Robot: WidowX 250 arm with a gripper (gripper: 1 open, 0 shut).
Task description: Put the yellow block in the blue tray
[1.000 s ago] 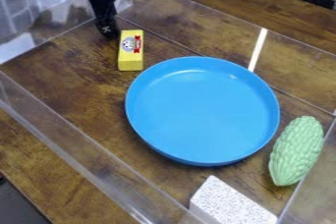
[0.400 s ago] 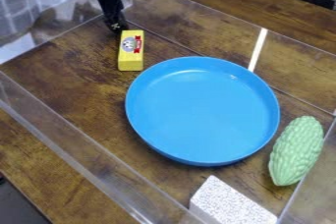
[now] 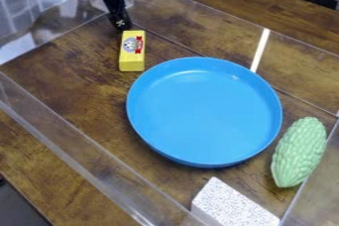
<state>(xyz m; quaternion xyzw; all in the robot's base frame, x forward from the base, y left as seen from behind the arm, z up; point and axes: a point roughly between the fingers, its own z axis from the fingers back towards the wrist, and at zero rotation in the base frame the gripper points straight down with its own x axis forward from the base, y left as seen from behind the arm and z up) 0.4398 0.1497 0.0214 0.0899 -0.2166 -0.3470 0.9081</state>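
Observation:
The yellow block [image 3: 131,50], a small bar with a red-and-white sticker on top, lies on the wooden table left of the blue tray [image 3: 204,109]. The tray is a large round shallow dish in the middle, with nothing in it. My black gripper [image 3: 119,23] hangs just behind the block's far end, fingers pointing down at the table. Its jaws look open and hold nothing, though the dark fingers are hard to separate in this view.
A bumpy green oval object [image 3: 299,151] lies at the right edge. A white speckled sponge block [image 3: 236,204] sits at the bottom. Clear plastic walls [image 3: 54,131] enclose the wooden table.
The gripper has shifted slightly right and toward the block's far end. Block and tray have not moved.

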